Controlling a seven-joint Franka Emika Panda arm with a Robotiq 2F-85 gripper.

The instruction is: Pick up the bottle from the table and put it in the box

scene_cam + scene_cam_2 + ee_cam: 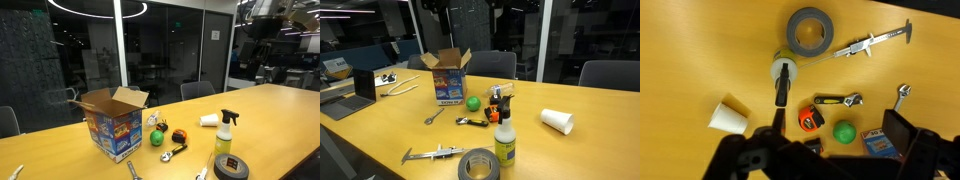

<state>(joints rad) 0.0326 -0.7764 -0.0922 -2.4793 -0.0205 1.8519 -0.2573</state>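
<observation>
Fingers (740,160) spread wide and empty, spray bottle (783,82) upright on the table (680,50).
The gripper (830,160) hangs high above the duct tape roll (792,35). The spray bottle stands just beside that roll, and the cardboard box (112,125) sits well apart from it. The spray bottle looks like light, smooth plastic, tall and easily tipped. The round body under the white neck seems the safest hold, clear of the trigger.

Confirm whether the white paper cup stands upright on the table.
No, the paper cup lies on its side on the table.
</observation>
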